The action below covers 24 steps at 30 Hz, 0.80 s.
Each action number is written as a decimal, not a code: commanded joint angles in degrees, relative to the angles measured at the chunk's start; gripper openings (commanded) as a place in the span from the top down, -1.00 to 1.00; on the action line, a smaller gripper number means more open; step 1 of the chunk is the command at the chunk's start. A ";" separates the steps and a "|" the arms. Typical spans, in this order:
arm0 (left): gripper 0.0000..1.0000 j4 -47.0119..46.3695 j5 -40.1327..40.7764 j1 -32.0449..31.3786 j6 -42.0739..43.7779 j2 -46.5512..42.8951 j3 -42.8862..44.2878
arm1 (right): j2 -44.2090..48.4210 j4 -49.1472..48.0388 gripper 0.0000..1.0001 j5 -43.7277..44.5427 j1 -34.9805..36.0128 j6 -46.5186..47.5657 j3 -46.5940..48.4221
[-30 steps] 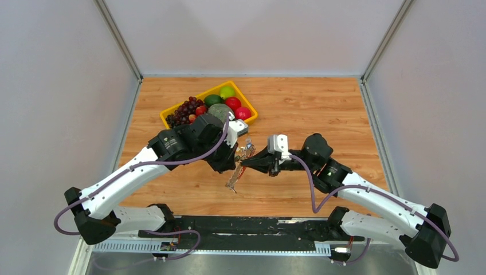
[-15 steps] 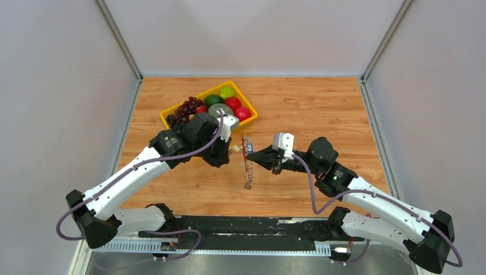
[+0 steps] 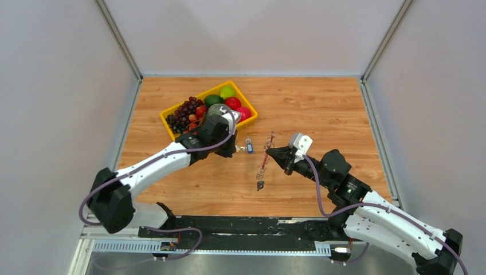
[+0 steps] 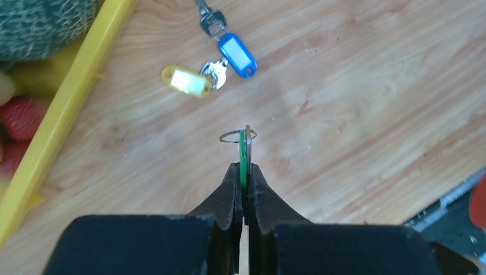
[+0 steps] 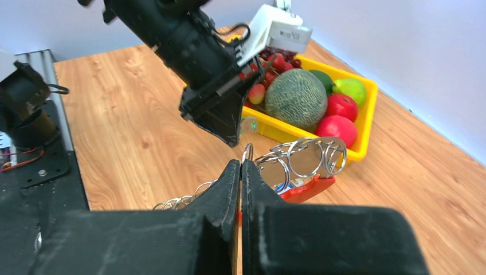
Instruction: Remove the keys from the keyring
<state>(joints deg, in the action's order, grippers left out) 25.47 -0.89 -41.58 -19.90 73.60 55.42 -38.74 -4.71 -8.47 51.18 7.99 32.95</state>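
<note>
Apart they go: left pincer (image 4: pixel 245 171), clamped on a green-tagged key (image 4: pixel 243 150), sinks lower; right pincer (image 5: pixel 240 167) pinches the red keyring (image 5: pixel 308 188), rings (image 5: pixel 328 156) dangling, further right. Two more tagged keys (image 4: pixel 238 48) lie on the surface (image 4: pixel 372 86) between them.

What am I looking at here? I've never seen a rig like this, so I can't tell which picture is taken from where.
Two white-and-black robot arms are bolted to a wooden table. The wide picture looks down from a camera above and behind them. The other two come from a camera on each wrist, which is why black fingers fill the bottom of each.

The left gripper is shut on a green-tagged key with a thin wire ring. The right gripper is shut on a red clip-shaped keyring strung with silver metal rings.

Two loose keys lie on the table, a blue-tagged key and a yellow-tagged key, beside a yellow plastic tray of fruit.
</note>
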 commanded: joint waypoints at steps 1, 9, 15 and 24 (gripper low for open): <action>1.00 -13.55 0.67 0.45 -1.37 8.14 0.47 | 2.52 0.40 1.00 7.30 -0.28 -2.20 -0.90; 0.56 -18.61 3.97 2.37 -0.36 21.58 4.47 | 2.56 1.55 1.00 8.31 -0.59 -3.27 -0.65; -0.59 -20.29 3.78 2.65 -0.21 17.28 1.95 | 1.81 1.82 1.00 8.36 -0.77 -4.25 -0.26; -0.72 -21.95 -1.00 2.65 3.09 -1.75 -7.09 | -2.36 1.83 1.00 8.30 -2.07 -6.91 0.72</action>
<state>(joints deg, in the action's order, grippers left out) 6.87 1.63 -38.92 -19.25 79.44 51.35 -39.40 -0.95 -1.04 50.13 3.90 31.77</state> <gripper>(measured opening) 0.857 0.007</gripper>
